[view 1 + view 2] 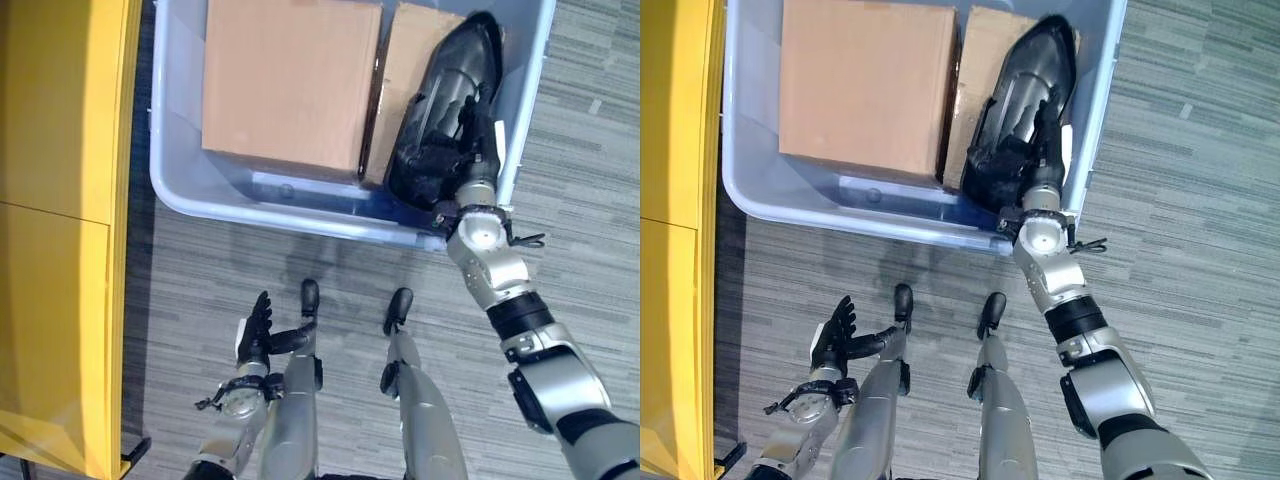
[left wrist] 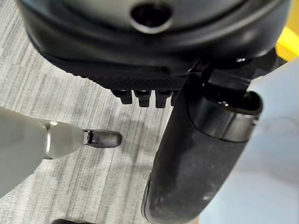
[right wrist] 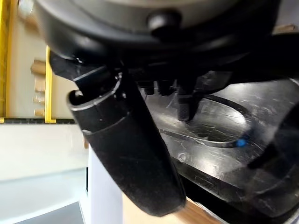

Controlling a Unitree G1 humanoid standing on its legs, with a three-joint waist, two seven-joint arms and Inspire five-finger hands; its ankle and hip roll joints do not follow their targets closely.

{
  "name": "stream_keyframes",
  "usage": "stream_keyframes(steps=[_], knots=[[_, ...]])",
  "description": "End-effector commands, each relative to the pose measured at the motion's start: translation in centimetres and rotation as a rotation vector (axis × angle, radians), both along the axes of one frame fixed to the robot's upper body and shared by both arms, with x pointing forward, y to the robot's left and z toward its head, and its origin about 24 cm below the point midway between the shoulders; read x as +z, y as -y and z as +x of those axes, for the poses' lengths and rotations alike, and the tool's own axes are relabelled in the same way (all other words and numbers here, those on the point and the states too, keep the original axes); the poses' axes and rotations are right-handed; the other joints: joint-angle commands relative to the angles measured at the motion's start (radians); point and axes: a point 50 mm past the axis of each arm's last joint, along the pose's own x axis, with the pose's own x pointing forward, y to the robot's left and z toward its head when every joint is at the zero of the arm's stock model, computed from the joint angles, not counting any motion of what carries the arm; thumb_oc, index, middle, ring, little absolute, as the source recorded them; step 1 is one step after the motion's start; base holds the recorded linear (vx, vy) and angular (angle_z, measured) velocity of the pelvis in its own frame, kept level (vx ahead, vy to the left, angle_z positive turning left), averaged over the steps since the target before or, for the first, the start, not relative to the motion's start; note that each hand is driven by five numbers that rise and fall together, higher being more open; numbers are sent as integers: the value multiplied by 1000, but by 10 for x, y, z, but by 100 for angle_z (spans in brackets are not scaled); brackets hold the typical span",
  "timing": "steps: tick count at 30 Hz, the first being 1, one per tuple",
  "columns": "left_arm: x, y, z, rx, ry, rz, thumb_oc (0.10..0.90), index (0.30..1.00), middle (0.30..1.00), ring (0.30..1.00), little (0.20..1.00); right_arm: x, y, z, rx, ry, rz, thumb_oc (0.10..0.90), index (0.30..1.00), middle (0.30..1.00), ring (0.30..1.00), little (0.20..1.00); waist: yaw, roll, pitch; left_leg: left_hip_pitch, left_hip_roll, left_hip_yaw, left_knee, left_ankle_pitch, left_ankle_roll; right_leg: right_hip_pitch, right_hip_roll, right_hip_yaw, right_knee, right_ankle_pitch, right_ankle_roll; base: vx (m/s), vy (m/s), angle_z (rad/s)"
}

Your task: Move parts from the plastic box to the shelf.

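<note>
Grey striped carpet (image 1: 580, 130) all around, laid in tiles with the grain running the same way from one tile to the next; two brown cartons lying flat, side by side and touching; large carton (image 1: 290, 80) toward the left wall of the box (image 1: 300, 215); small carton (image 1: 410, 60) toward its right wall, partly covered.

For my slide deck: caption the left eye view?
Right hand reaches into plastic box, open at black part beside cardboard boxes.
</note>
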Motion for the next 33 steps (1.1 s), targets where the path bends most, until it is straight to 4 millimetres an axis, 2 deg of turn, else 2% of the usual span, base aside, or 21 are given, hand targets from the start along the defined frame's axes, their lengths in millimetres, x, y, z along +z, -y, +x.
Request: stream_keyframes(steps=[1, 4, 10, 11, 13, 15, 19, 21, 27, 33], knots=[[13, -9, -5, 12, 71, 14, 900, 1000, 1000, 1000, 1000, 39, -7, 1, 32, 129, 76, 900, 1000, 1000, 1000, 1000, 10, -17, -14, -2, -18, 61, -8, 9, -5, 3, -63, -11, 142, -69, 62, 0, 0, 0], [14, -6, -1, 3, 79, 6, 900, 1000, 1000, 1000, 1000, 43, -13, 6, 62, 111, 76, 900, 1000, 1000, 1000, 1000, 14, -16, -14, -14, -16, 59, -8, 9, -5, -11, -63, -13, 146, -70, 62, 20, 3, 1], [19, -3, 4, -11, 102, 3, 900, 1000, 1000, 1000, 1000, 35, -35, 11, 141, 55, 9, 900, 1000, 1000, 1000, 1000, 26, -12, -14, -27, -20, 49, -8, 12, -5, -18, -64, -18, 150, -74, 62, 7, -3, 1], [21, -2, 6, -14, 115, 2, 900, 1000, 1000, 1000, 1000, 31, -47, 11, 180, 42, -40, 900, 1000, 1000, 1000, 1000, 32, -9, -14, -29, -21, 45, -8, 12, -4, -19, -65, -23, 152, -76, 63, 0, 0, 0], [22, -2, 7, -14, 118, 1, 900, 1000, 1000, 1000, 1000, 29, -50, 10, 188, 40, -50, 900, 1000, 1000, 1000, 1000, 32, -8, -14, -30, -22, 43, -8, 12, -4, -18, -66, -24, 153, -78, 62, 0, 0, 0], [21, -4, 8, -8, 115, 8, 900, 1000, 1000, 1000, 1000, 22, -63, 9, 227, 22, -168, 900, 1000, 1000, 1000, 1000, 38, -7, -14, -31, -27, 36, -8, 13, -3, -15, -68, -32, 152, -78, 63, 16, 3, 5], [23, -6, 9, -9, 122, 20, 900, 1000, 1000, 1000, 1000, 15, -70, 7, 253, 13, -269, 900, 1000, 1000, 1000, 1000, 40, -10, -14, -29, -30, 32, -8, 13, -2, -10, -69, -36, 151, -78, 63, 7, 5, 3], [25, -7, 9, -10, 129, 28, 900, 1000, 1000, 1000, 1000, 4, -70, 6, 263, -12, -301, 900, 1000, 1000, 1000, 1000, 42, -13, -14, -28, -31, 29, -8, 13, -3, -4, -71, -39, 149, -78, 63, 0, 0, 0], [24, -7, 8, -7, 120, 32, 900, 1000, 1000, 1000, 1000, -9, -67, 3, 271, -44, -171, 900, 1000, 1000, 1000, 1000, 43, -18, -14, -21, -33, 26, -8, 10, -1, 9, -74, -41, 143, -78, 65, 6, 8, 6], [21, -6, 7, 11, 104, 10, 900, 1000, 1000, 1000, 1000, 14, -82, -10, 343, 68, 26, 900, 1000, 1000, 1000, 1000, 40, -22, -14, -11, -34, 27, -8, 5, 1, 16, -75, -39, 142, -81, 63, -1, 7, 3]])
